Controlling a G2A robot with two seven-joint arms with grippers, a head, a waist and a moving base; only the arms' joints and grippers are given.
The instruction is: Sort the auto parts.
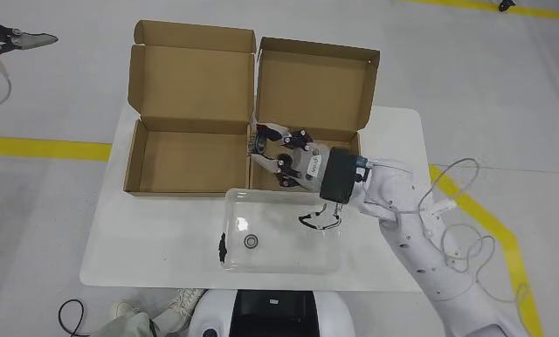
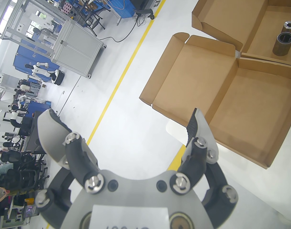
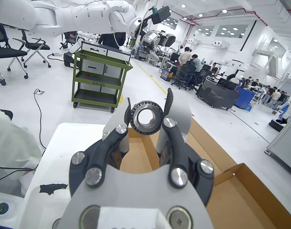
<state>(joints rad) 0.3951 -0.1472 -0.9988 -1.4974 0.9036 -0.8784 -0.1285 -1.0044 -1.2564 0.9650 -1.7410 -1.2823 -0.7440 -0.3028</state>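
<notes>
Biggest of all, a white table (image 1: 393, 145). On its far half, two brown boxes side by side, touching, lids tipped up: the left box (image 1: 188, 162), bare inside, and the right box (image 1: 310, 84) next to it. Just in front of the boxes, nearer the robot, a see-through tub (image 1: 288, 254).

Over the floor of the right box, the right pincer (image 1: 265, 145). Closed down on a bearing (image 3: 147, 121), a round metal ring with little rollers around it and a hole through the middle. Pinched at the tips of both fingers and held up above the box.

Way off past the table's far left corner, over the floor, the left pincer (image 2: 122, 120). Spread wide apart, with nothing in it.

Inside the right box, seen from the left wrist, two metal tubes standing up close together: a dark tube (image 2: 282, 44) and a shiny tube (image 2: 288, 28) just behind it.

Down in the tub, a small ring (image 1: 251, 241) near the left end and a tiny black bit (image 1: 222, 245) at the left wall.
</notes>
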